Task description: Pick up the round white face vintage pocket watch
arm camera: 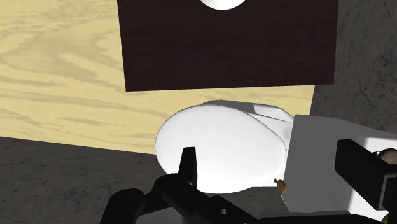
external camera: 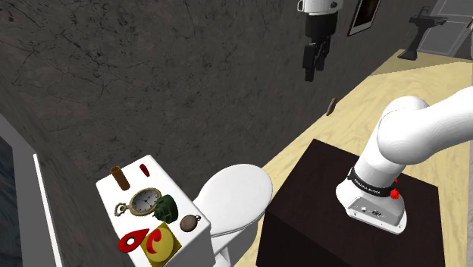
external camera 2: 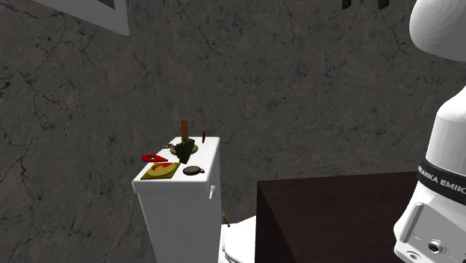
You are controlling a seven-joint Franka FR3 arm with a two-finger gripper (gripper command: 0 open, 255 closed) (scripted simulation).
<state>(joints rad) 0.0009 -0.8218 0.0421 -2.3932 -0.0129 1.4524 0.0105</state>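
Pocket watch (external camera: 144, 202) on toilet tank (external camera: 173, 188), well below claw (external camera: 315, 70) (fingers apart)

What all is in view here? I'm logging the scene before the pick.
toilet: 1, white, against the dark wall
pocket watch: 1, white face, gold rim, middle of the toilet's tank lid
cylinder: 1, brown, lid's far end
stick: 1, red, beside the cylinder
green object: 1, dark green, next to the pocket watch
round piece: 1, brown, lid edge towards the seat
teardrop piece: 1, red, lid's near end
block: 1, yellow with red mark, beside the teardrop piece
stand: 1, dark brown, on the pale wood floor
arm: 1, white
end effector: 1, black, open, high above the toilet
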